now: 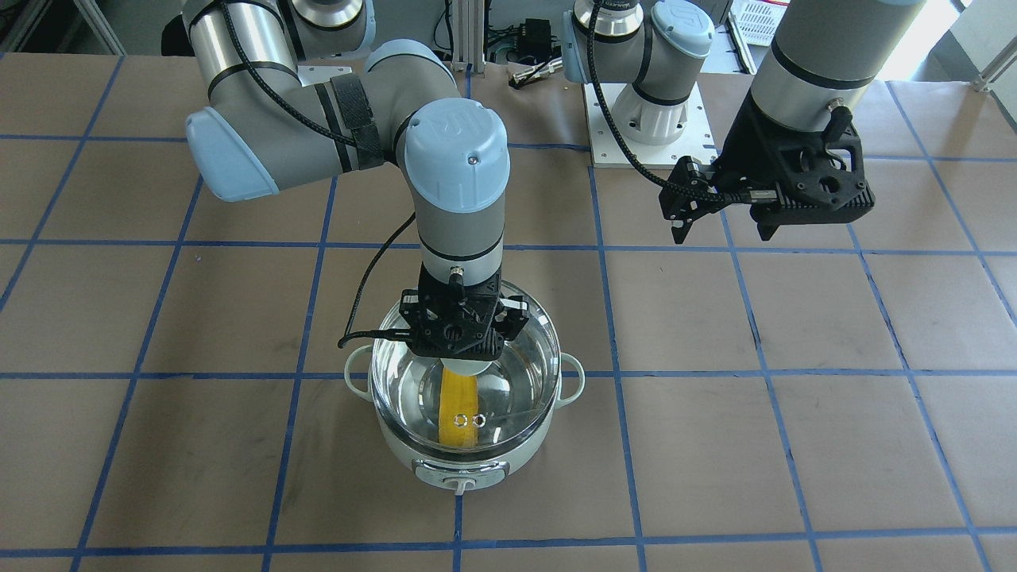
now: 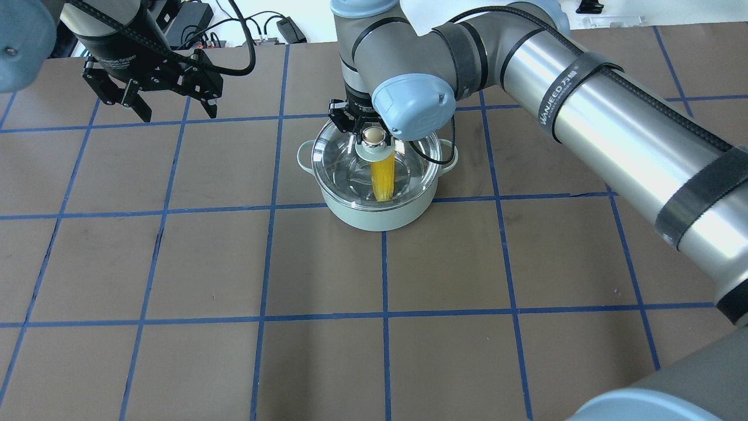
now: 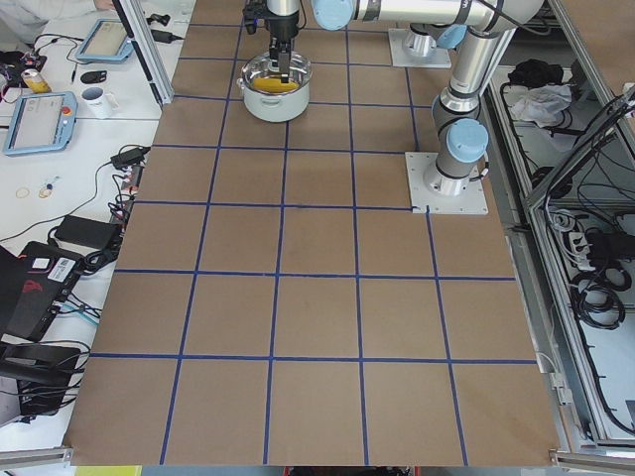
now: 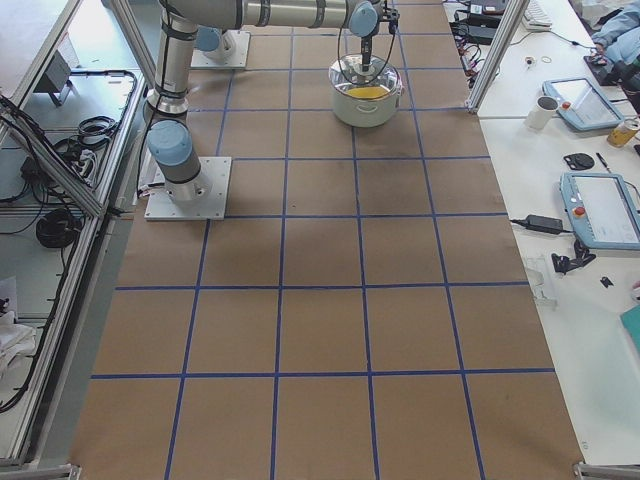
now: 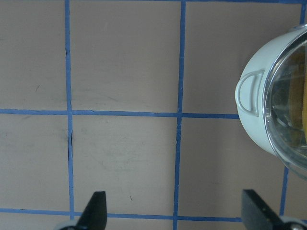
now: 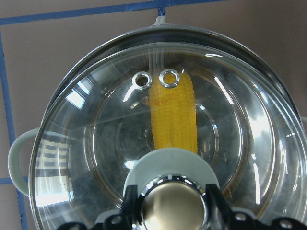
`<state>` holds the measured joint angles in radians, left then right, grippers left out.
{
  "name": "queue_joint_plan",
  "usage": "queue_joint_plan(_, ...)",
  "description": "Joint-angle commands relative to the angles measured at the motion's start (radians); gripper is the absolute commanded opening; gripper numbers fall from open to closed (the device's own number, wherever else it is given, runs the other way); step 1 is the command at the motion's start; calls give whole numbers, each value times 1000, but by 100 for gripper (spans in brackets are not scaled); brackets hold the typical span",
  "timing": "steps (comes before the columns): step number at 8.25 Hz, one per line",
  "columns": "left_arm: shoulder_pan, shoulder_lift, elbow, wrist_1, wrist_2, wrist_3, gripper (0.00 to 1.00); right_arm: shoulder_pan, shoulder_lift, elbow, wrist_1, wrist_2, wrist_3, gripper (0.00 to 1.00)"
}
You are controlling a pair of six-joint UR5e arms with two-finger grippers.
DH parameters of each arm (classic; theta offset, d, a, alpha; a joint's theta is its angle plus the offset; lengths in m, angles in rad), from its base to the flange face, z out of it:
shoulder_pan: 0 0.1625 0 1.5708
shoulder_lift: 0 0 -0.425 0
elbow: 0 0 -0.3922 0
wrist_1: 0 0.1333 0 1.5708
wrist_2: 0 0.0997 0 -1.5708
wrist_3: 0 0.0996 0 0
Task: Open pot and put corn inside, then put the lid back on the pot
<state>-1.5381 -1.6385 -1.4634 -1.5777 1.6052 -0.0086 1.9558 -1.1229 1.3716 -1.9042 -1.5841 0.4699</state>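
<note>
The pale mint-green pot (image 1: 461, 469) stands on the table, also in the overhead view (image 2: 380, 217). The clear glass lid (image 1: 520, 373) sits on its rim, also in the right wrist view (image 6: 86, 143). The yellow corn (image 6: 175, 120) lies inside under the glass, also in the overhead view (image 2: 383, 178). My right gripper (image 6: 173, 206) points straight down over the lid, its fingers pressed on both sides of the beige knob (image 2: 374, 135). My left gripper (image 5: 177, 215) is open and empty, hanging above the table apart from the pot (image 5: 259, 115), also seen in the overhead view (image 2: 175, 110).
Brown table with blue tape grid (image 2: 385, 316). The arms' white base plate (image 1: 647, 135) is behind the pot. Side benches hold tablets and a mug (image 3: 94, 99); a cable box (image 1: 534, 36) lies at the table's back edge.
</note>
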Motion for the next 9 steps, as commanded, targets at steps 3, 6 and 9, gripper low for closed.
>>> queue_joint_plan(3, -2, 3, 6, -15, -1, 7, 100, 0, 2, 1, -53, -2, -5, 30)
queue_joint_plan(6, -2, 12, 5, -15, -2, 7, 100, 0, 2, 4, -55, -5, -4, 31)
queue_joint_plan(9, -2, 13, 3, -15, -1, 7, 100, -12, 0, 6, -50, -11, -5, 53)
